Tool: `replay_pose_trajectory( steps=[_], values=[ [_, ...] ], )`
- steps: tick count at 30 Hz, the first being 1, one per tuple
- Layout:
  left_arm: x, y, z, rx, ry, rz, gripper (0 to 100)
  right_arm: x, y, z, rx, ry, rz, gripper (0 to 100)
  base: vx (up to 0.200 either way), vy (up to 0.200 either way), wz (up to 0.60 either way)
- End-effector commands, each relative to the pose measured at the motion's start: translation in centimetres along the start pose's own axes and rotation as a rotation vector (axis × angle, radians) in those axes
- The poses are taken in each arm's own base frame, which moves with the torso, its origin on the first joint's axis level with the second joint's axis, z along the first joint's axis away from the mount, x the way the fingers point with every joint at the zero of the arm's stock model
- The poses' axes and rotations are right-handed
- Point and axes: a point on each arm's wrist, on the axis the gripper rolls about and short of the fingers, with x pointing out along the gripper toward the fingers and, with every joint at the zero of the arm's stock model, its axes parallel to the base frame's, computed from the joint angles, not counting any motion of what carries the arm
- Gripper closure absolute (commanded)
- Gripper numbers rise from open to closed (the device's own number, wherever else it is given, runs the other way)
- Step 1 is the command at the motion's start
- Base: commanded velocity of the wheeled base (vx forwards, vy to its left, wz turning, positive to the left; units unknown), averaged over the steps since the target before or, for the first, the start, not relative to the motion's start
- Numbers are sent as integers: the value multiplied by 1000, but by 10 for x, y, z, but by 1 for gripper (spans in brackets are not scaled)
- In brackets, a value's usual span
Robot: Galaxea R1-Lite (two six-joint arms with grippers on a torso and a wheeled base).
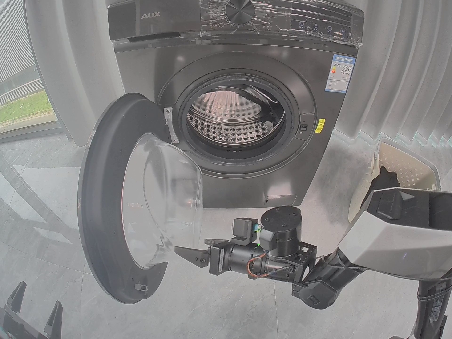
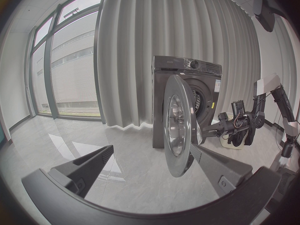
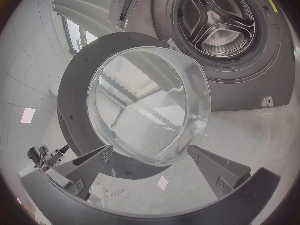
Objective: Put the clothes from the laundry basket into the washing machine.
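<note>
The grey washing machine [image 1: 235,95] stands ahead with its round door [image 1: 127,198] swung wide to the left. Its drum [image 1: 230,118] shows bare metal. At the right stands a white laundry basket [image 1: 409,165] with dark clothes [image 1: 383,180] at its near rim. My right gripper [image 1: 190,253] is open and empty, low in front of the machine, pointing at the door's glass bowl [image 3: 147,103]. Its tips sit just short of the glass. My left gripper [image 1: 33,307] is open and empty at the lower left, well short of the door [image 2: 178,125].
Pale curtains [image 1: 400,71] hang behind the machine and a window [image 1: 19,71] lies to the left. The glossy tiled floor [image 1: 235,307] is bare in front of the machine. The open door takes up the room left of the drum opening.
</note>
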Motion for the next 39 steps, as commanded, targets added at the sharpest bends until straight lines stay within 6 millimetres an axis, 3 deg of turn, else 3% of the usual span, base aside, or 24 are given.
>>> replay_pose_trajectory(
  steps=[1,13,22,27,31,35,38,39],
  values=[
    [0,0,-5,-2,0,0,0,16,-3,2,13,-5,7,0,0,0,0],
    [0,0,-5,-1,1,-1,0,49,2,-10,9,3,49,0,0,0,0],
    [0,0,-5,-1,1,0,0,47,6,-4,28,-26,59,0,0,0,0],
    [0,0,-5,-1,0,0,0,2,26,40,-27,-120,57,0,0,0,0],
    [0,0,-5,-1,0,0,0,-43,25,65,-191,-180,-8,0,0,0,0],
    [0,0,-5,-1,0,0,0,-89,16,70,-307,-204,-141,0,0,0,0],
    [0,0,-5,-1,0,0,0,-111,14,68,-321,-220,-177,0,0,0,0],
    [0,0,-5,-1,0,0,0,-128,12,66,-341,-238,-200,0,0,0,0]
  ],
)
